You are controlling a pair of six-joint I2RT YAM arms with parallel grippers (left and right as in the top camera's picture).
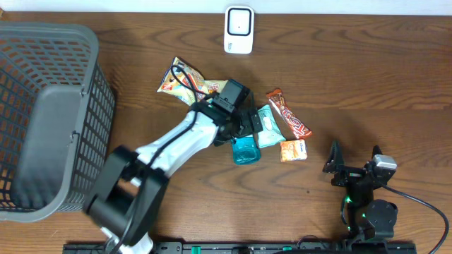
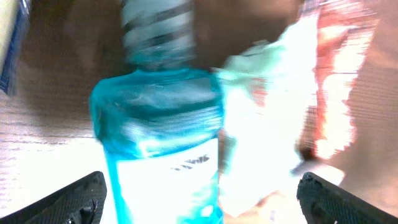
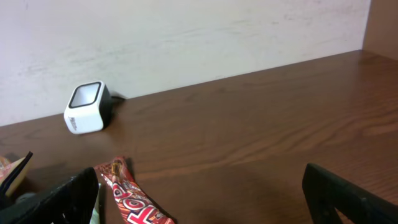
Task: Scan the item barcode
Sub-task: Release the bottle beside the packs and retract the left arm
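Observation:
A teal bottle (image 1: 246, 149) with a white label lies on the table among snack packets. My left gripper (image 1: 244, 127) hovers right over it, open. In the left wrist view the bottle (image 2: 163, 130) fills the space between the fingers, blurred, and my left gripper (image 2: 201, 199) has both fingertips wide apart and clear of it. The white barcode scanner (image 1: 239, 29) stands at the table's far edge, also seen as the scanner (image 3: 87, 107) in the right wrist view. My right gripper (image 1: 353, 161) rests near the front right, open and empty.
A grey mesh basket (image 1: 49, 120) takes up the left side. Around the bottle lie a mint packet (image 1: 268, 125), a red bar (image 1: 288, 113), an orange packet (image 1: 293, 150) and a noodle packet (image 1: 185, 79). The red bar (image 3: 130, 199) lies by my right gripper's left finger.

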